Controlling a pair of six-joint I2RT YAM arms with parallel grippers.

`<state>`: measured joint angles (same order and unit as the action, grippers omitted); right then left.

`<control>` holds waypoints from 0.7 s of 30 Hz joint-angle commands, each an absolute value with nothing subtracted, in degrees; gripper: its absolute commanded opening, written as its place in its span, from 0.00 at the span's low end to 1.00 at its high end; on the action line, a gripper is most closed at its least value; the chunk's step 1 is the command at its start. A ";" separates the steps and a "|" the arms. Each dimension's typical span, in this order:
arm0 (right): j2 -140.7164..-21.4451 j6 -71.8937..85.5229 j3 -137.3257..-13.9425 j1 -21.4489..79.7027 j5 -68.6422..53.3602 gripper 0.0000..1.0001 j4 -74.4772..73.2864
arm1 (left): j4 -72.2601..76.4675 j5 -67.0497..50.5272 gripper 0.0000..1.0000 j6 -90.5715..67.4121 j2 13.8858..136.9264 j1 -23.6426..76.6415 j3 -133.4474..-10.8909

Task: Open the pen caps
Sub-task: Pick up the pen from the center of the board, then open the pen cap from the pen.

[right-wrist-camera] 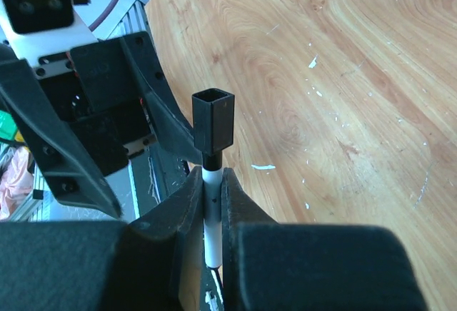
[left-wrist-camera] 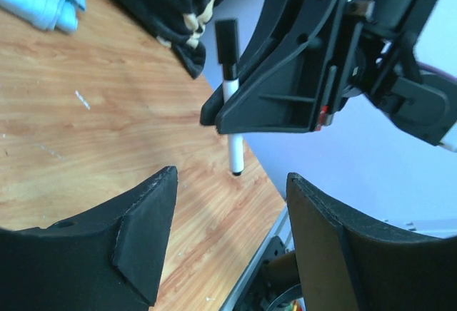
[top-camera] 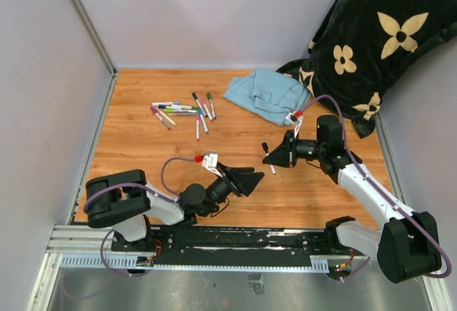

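One wooden table (top-camera: 143,157), lilac walls (top-camera: 214,11), pen caps (top-camera: 208,97).

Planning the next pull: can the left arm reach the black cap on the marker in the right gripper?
Probably yes: the black cap sticks out clear of the right gripper gripping the marker, and the open left gripper faces it.
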<state>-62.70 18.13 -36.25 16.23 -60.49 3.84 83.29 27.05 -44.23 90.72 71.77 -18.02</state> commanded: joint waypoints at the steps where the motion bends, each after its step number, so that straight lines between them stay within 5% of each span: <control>1: -62.63 10.71 -39.27 15.24 -63.35 0.01 -0.45 | 85.93 26.23 0.69 -37.32 84.31 72.07 -15.90; 8: -62.51 1.67 -41.31 13.91 -69.05 0.01 -6.18 | 84.51 27.01 0.77 -31.40 75.34 72.07 -11.18; 13: -61.99 -2.10 -41.85 13.81 -69.68 0.05 -9.09 | 80.09 29.28 0.98 -27.12 66.32 72.07 -8.69; 21: -62.46 -4.17 -42.20 13.82 -70.74 0.05 -10.54 | 71.78 28.13 0.99 -26.35 52.78 71.77 -8.67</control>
